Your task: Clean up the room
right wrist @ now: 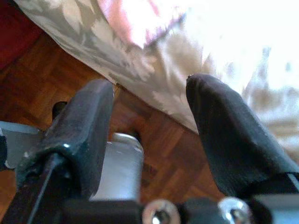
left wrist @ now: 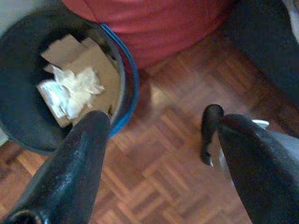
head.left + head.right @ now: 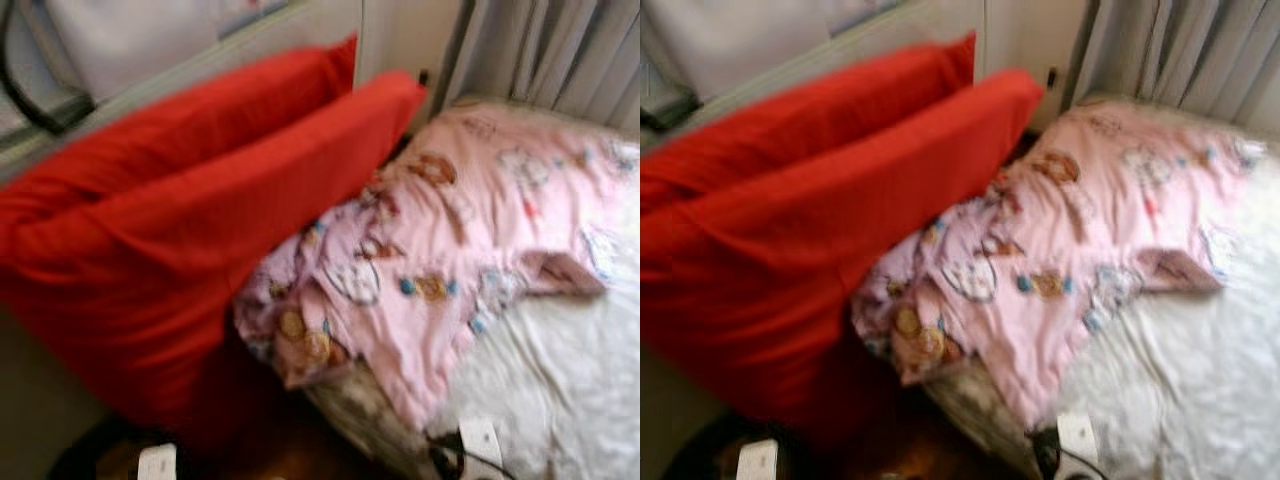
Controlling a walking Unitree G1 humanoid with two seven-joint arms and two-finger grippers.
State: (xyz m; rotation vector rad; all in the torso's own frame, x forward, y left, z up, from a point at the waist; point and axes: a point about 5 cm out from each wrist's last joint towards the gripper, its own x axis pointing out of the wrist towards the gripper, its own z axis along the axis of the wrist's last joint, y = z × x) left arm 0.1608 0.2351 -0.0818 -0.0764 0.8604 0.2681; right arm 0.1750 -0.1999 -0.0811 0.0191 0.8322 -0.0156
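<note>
left gripper [image 2: 159, 135]: hangs low over the wood floor [image 2: 163, 177], jaws spread wide and holding nothing.
right gripper [image 1: 149, 121]: hangs beside the edge of the bed [image 1: 140, 79], jaws wide apart and empty.
bin [image 2: 126, 88]: one dark bin with a blue rim stands on the floor just beside the left gripper; inside lie cardboard [image 2: 88, 60] and crumpled white paper [image 2: 74, 86].
cushions [image 3: 200, 230]: two big red cushions lean together at the bedside, on the robot's left, the bin close to their base.
blanket [image 3: 450, 250]: one pink blanket printed with cartoon figures lies rumpled across the bed, one corner drooping over the near edge.
sheet [image 3: 560, 380]: one white sheet shows bare to the right of the blanket.
curtain [image 3: 540, 50]: grey folds hang behind the bed, at the far wall.
task's things: judged to be the blanket and cushions, neither yet in hand.
risk: head views are blurred, so a reach made now could miss; the left arm could knock the bin over; tugging the blanket by its drooping corner may drag it to the floor.
</note>
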